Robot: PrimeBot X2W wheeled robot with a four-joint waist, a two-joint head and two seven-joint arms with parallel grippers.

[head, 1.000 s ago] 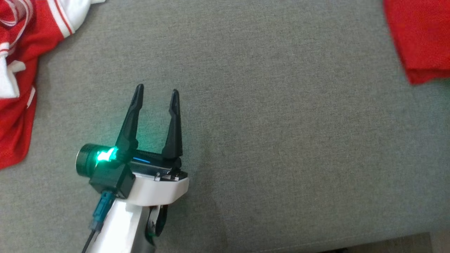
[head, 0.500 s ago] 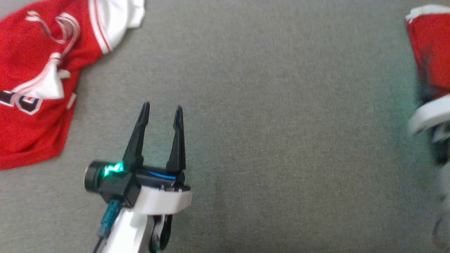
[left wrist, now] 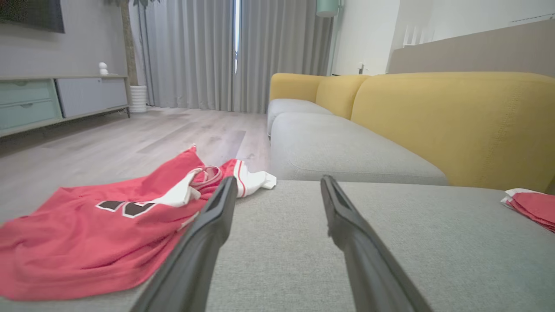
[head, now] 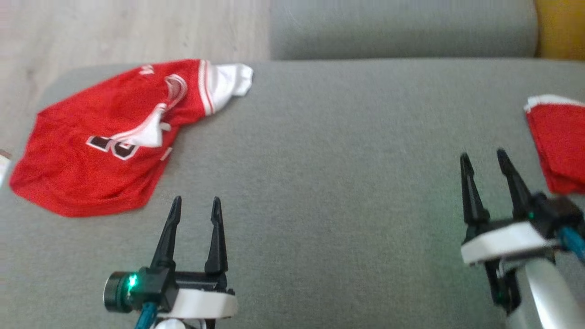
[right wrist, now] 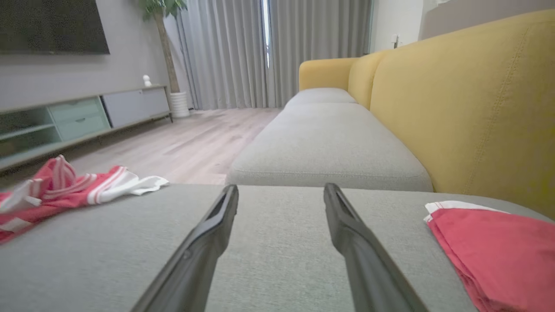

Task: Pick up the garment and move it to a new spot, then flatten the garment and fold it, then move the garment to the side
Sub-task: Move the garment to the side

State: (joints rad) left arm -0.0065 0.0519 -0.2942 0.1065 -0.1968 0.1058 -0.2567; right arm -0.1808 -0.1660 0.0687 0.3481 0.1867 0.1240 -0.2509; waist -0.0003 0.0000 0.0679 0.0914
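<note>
Well, both arms hang free over the grey sofa cushion [head: 320, 192]; the left fingers [head: 168, 233] are spread wide with nothing between them, and the right fingers [head: 470, 192] are just as wide and just as empty; over on the right edge of the cushion sits a folded red garment [head: 560, 141], a tidy flat stack with white trim at its far end, lying just beside the right fingers but apart from them; that one looks finished and set aside, I'd say; look left, though, and there's a crumpled red jersey [head: 91, 151] with white sleeves and dark numbers, bunched and creased near the cushion's left end, well apart from the folded piece and a little ahead of the left fingers; nothing about it reads as flattened or folded; so by my reckoning one full round is in the bag, and for the jersey everything is to come: the pick-up, the shift to open cushion, the smoothing, the fold, the move aside.
</note>
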